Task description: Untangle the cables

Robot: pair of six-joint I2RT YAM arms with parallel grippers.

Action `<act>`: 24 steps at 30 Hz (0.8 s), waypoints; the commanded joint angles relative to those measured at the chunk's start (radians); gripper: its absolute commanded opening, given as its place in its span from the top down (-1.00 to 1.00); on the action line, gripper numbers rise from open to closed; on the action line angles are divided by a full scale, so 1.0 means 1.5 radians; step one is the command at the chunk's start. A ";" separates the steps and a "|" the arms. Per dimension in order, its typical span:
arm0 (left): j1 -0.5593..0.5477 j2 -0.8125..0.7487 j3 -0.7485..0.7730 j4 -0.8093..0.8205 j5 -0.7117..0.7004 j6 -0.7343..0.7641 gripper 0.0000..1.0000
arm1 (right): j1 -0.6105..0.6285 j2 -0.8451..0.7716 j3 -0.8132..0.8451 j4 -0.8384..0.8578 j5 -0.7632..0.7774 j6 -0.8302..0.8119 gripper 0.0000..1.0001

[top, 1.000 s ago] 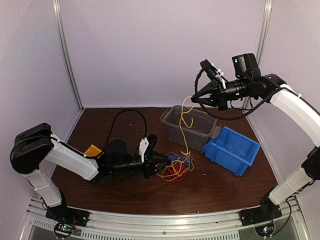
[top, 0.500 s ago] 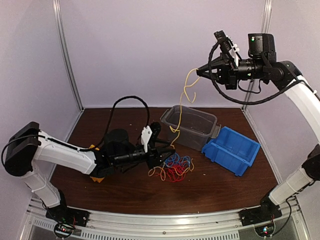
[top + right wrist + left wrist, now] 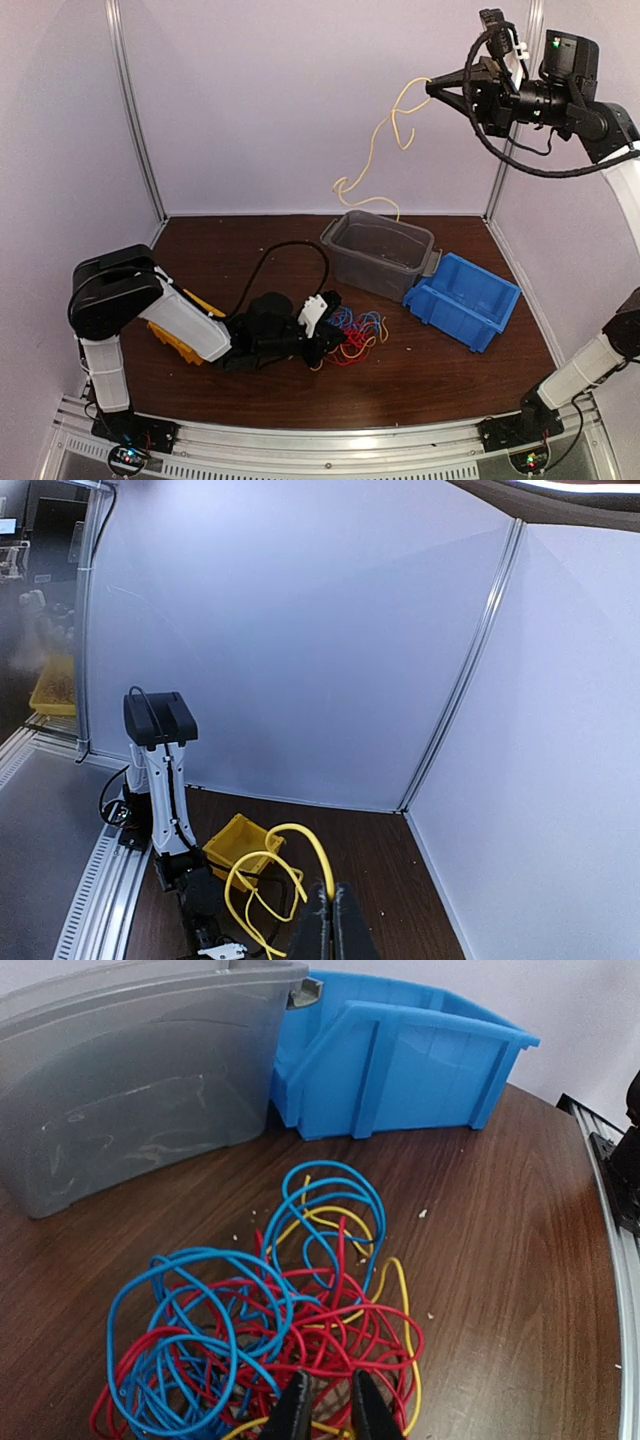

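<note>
Yellow cable point(image 3: 385, 150) hangs down-left from the right claw point(image 3: 432, 86), pinched shut on it high at far right, tail above the grey bin point(image 3: 380, 250). Left claw point(image 3: 328, 1405), narrow, hovers at the red-blue tangle point(image 3: 270, 1330) on the bench point(image 3: 450, 370). Half a second ago that tail still reached the tangle

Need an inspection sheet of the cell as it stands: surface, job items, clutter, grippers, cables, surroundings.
Surface: brown wood table, a few crumbs near the pile.
Job's things: red, blue and yellow tangle on the table; one yellow cable hanging clear of it.
Clutter: grey bin, blue bin, yellow bin partly hidden at left.
Grippers: left gripper nearly closed at the tangle's edge, grip unclear; right gripper shut on the yellow cable, held high.
Cables: black arm cable arcs over the table.
Surroundings: pale walls, metal posts.
</note>
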 commanded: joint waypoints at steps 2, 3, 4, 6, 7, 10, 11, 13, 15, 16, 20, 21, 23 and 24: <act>-0.001 -0.071 -0.024 0.056 0.015 -0.037 0.42 | -0.007 -0.012 -0.044 -0.004 -0.018 -0.003 1.00; -0.002 -0.086 -0.021 0.048 0.019 -0.037 0.33 | -0.007 -0.016 -0.065 -0.001 -0.014 -0.006 1.00; -0.002 -0.102 -0.018 0.039 0.019 -0.038 0.25 | -0.007 -0.020 -0.087 0.003 -0.008 -0.008 1.00; -0.003 -0.132 -0.015 0.028 0.012 -0.041 0.15 | -0.007 -0.028 -0.130 0.012 0.001 -0.012 1.00; -0.004 -0.148 -0.018 0.032 0.007 -0.043 0.12 | -0.007 -0.032 -0.159 0.018 0.004 -0.011 1.00; -0.011 -0.184 -0.041 0.093 -0.007 -0.043 0.04 | -0.007 -0.042 -0.213 0.038 0.004 -0.008 1.00; -0.012 -0.191 -0.046 0.113 -0.009 -0.043 0.03 | -0.008 -0.044 -0.229 0.042 0.005 -0.007 1.00; -0.015 -0.202 -0.050 0.143 -0.011 -0.044 0.00 | -0.007 -0.050 -0.258 0.051 0.006 -0.004 1.00; -0.017 -0.201 -0.047 0.166 -0.007 -0.050 -0.03 | -0.007 -0.055 -0.285 0.067 0.002 0.007 1.00; -0.016 -0.198 -0.042 0.173 -0.003 -0.054 -0.03 | -0.007 -0.056 -0.296 0.074 0.000 0.014 1.00; -0.016 -0.169 -0.007 0.185 -0.011 -0.096 -0.05 | -0.007 -0.059 -0.320 0.106 -0.013 0.038 1.00; -0.017 -0.159 -0.004 0.200 -0.017 -0.114 -0.05 | -0.007 -0.059 -0.322 0.112 -0.014 0.044 1.00; -0.017 -0.136 0.005 0.234 -0.033 -0.157 -0.07 | -0.008 -0.056 -0.319 0.124 -0.019 0.055 1.00; -0.017 -0.123 0.012 0.247 -0.045 -0.177 -0.08 | -0.007 -0.055 -0.318 0.132 -0.020 0.061 1.00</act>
